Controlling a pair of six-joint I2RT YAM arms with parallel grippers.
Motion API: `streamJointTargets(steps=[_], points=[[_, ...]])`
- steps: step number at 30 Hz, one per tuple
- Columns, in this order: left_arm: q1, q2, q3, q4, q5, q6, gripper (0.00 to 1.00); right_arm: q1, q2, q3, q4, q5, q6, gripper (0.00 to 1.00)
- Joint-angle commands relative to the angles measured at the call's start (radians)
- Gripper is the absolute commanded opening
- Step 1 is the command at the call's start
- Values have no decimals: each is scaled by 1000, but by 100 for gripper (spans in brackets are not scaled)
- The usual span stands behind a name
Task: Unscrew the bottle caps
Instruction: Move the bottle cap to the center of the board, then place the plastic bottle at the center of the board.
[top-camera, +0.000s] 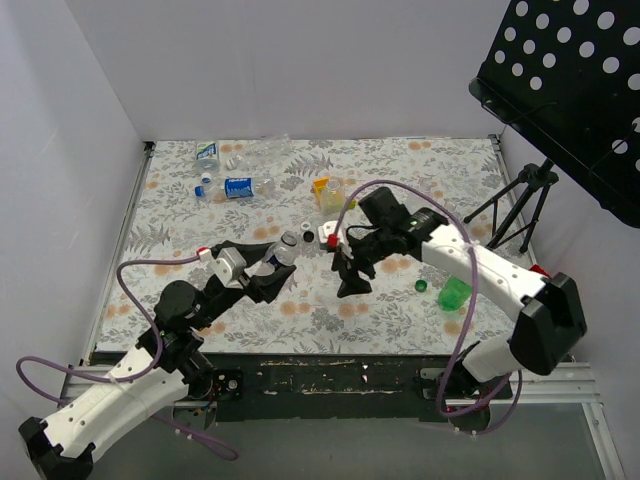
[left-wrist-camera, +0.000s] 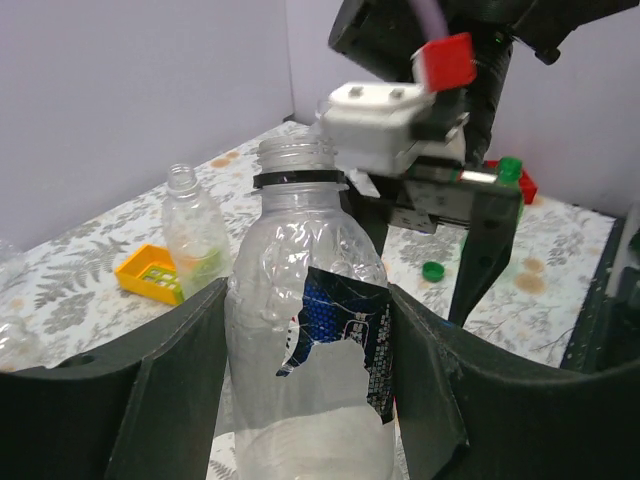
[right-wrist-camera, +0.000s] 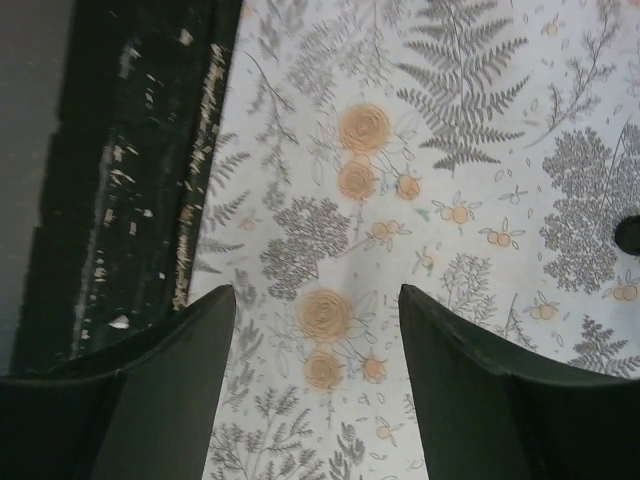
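two left fingers (left-wrist-camera: 170, 400) clamp one capless bottle (left-wrist-camera: 300, 330).

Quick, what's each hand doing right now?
Left hand: closed on the clear bottle, whose neck is uncapped.
Right hand: open, holding nothing.

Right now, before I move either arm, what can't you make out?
- Base of the bottle: left wrist view, cut off by the bottom edge.
- A dark round spot: right wrist view, cut by the right edge; cap or not, unclear.
- Some far bottles: top view, too small to tell whether capped.
- Grip on the bottle: top view, hidden by the left end effector.
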Motion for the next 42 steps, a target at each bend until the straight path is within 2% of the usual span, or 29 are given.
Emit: streamJointTargets(steps=[1,4,9,13,18,27,37,42], points=[[2,83,17,169,61,-141,0,-107,-123,-94,101,-350,59,75],[2,158,24,263,85,-176,0,-179,-144,-160,248,-528,206,77],[1,238,30,361,101,-233,0,-193,-175,-197,366,-555,303,76],[1,263,14,421,96,-280,0,-205,-201,-246,502,-552,402,76],[1,278,-14,490,65,-346,0,-239,-215,-298,735,-558,623,76],[1,317,-45,573,33,-429,0,-253,-196,-359,1023,-530,981,76],[-22,389,-48,613,-33,-458,0,-257,-176,-360,1099,-379,1215,76],[-56,455,-45,664,-109,-460,0,-256,-161,-376,1217,-377,1334,76]])
